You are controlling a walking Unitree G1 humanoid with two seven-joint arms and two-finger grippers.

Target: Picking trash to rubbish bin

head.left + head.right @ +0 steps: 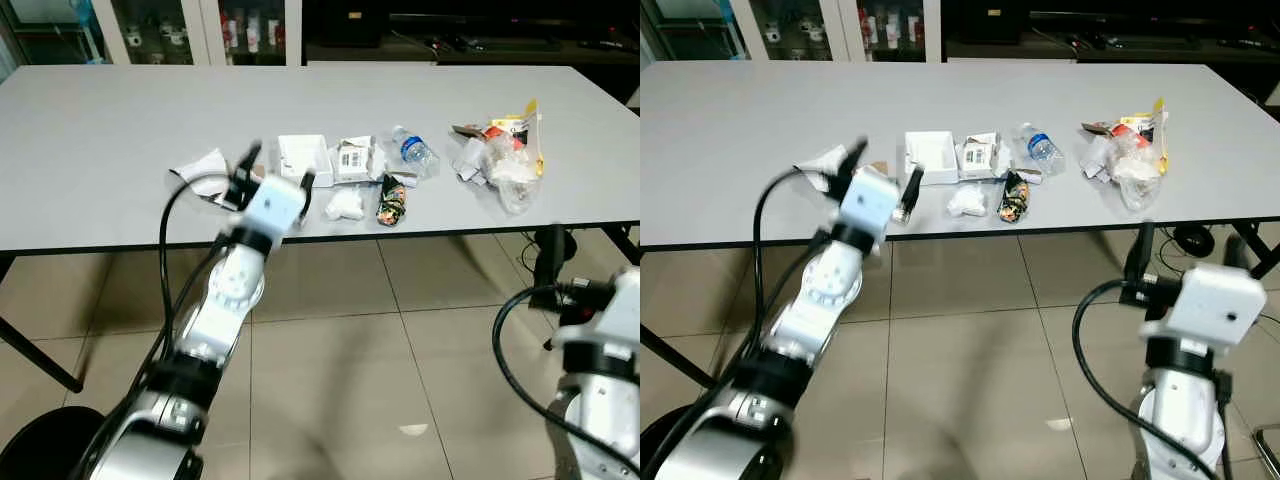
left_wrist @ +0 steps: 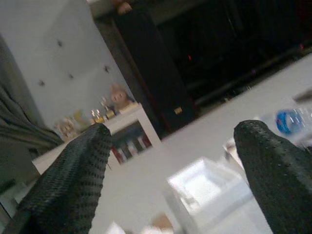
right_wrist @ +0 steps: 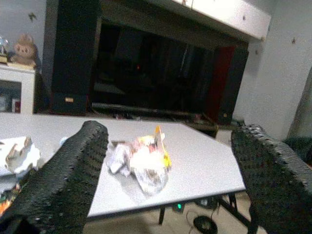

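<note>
Trash lies along the front of the grey table (image 1: 110,120): a crumpled white paper (image 1: 203,168), an open white box (image 1: 303,155), a labelled carton (image 1: 352,158), a plastic bottle (image 1: 412,150), a white tissue wad (image 1: 345,205), a dark printed wrapper (image 1: 390,200) and a heap of plastic bags and wrappers (image 1: 500,155). My left gripper (image 1: 275,175) is raised at the table's front edge, open and empty, just before the white box (image 2: 204,187). My right gripper (image 3: 170,134) is open and empty, lower down at the right, facing the heap of bags (image 3: 146,163).
A dark round bin rim (image 1: 40,440) shows at the lower left on the tiled floor. Black table legs (image 1: 35,350) stand under the table at both ends. Glass cabinets (image 1: 200,30) and a dark shelf unit stand behind the table.
</note>
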